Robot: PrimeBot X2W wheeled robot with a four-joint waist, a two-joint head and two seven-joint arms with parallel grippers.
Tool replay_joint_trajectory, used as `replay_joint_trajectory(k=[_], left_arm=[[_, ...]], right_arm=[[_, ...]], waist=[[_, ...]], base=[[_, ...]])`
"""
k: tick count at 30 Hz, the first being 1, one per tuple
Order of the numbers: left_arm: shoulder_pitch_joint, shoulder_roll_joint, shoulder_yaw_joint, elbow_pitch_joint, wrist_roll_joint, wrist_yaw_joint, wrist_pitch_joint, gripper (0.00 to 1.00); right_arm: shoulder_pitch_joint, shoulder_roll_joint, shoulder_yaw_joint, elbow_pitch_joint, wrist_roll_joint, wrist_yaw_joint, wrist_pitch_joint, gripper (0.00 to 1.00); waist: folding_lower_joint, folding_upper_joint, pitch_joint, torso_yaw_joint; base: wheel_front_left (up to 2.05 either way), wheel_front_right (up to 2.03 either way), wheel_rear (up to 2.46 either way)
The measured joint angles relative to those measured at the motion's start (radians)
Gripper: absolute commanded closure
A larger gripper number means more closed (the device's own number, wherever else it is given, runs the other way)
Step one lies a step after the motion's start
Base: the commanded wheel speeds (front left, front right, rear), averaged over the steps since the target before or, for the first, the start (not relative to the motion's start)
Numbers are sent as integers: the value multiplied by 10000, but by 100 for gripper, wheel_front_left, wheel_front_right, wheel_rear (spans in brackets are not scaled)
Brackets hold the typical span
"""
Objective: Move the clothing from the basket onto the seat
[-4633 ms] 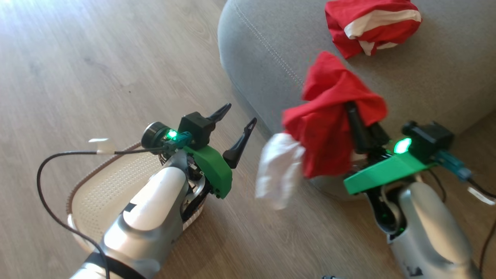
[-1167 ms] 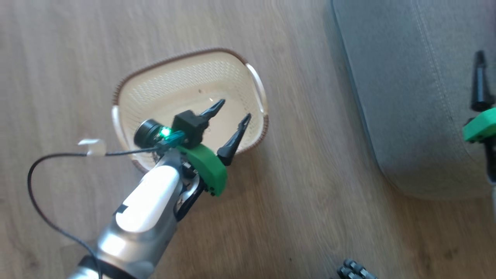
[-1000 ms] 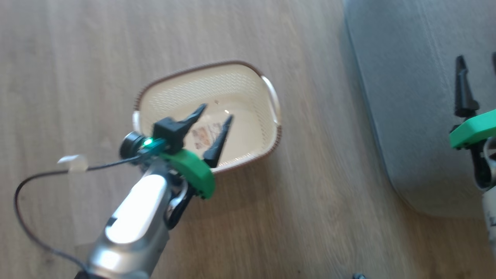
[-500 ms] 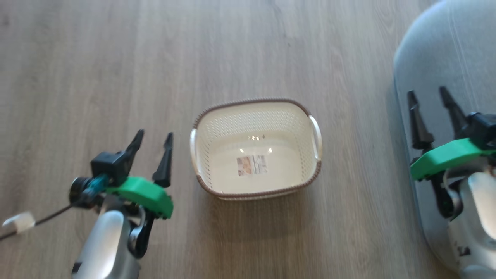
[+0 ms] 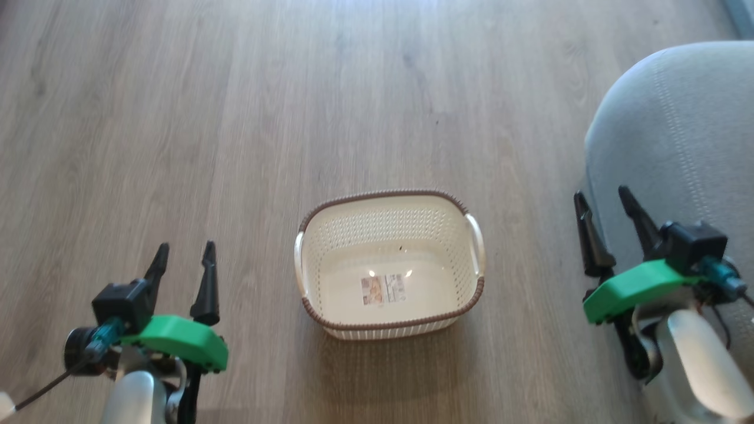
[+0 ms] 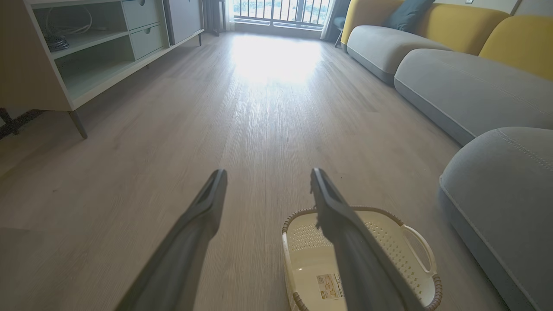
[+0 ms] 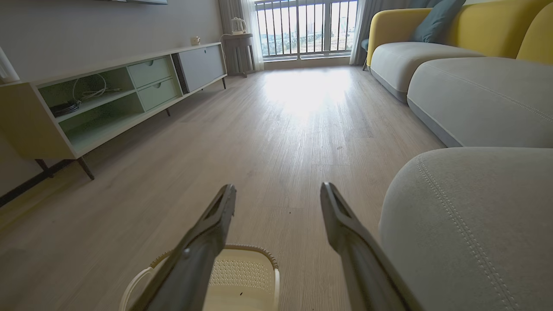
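The cream basket (image 5: 459, 247) with a brown braided rim stands on the wood floor, holding nothing but a paper label (image 5: 384, 289). It also shows low in the left wrist view, basket (image 6: 389, 242), and the right wrist view, basket (image 7: 242, 272). My left gripper (image 5: 182, 259) hovers open to the basket's left, nothing between its fingers. My right gripper (image 5: 604, 203) is open and bare, to the basket's right, at the edge of the grey seat (image 5: 677, 135). The clothing is out of view.
More grey sofa cushions (image 6: 466, 86) with yellow backs run along the right. A low pale cabinet with open shelves (image 7: 99, 108) lines the left wall. Wood floor (image 5: 235, 118) stretches ahead toward a bright balcony window (image 7: 302, 26).
The head camera has swung from the seat to the basket, which now sits centred. Both arms have drawn back either side of it; the right gripper let go of the red clothing earlier.
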Motion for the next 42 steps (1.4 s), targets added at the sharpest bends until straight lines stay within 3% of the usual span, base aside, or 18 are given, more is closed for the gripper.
replay_joint_trajectory(k=[16,42], left_arm=[[890,-105,796,-247,157,104,0,0],[899,-111,777,-407,88,201,0,0]], right_arm=[[1007,399,416,-583,-29,0,0,0],[981,719,-205,-171,-301,-2,0,0]], waist=[[0,0,-857,-692],[0,0,-751,-728]], base=[[0,0,0],[0,0,0]])
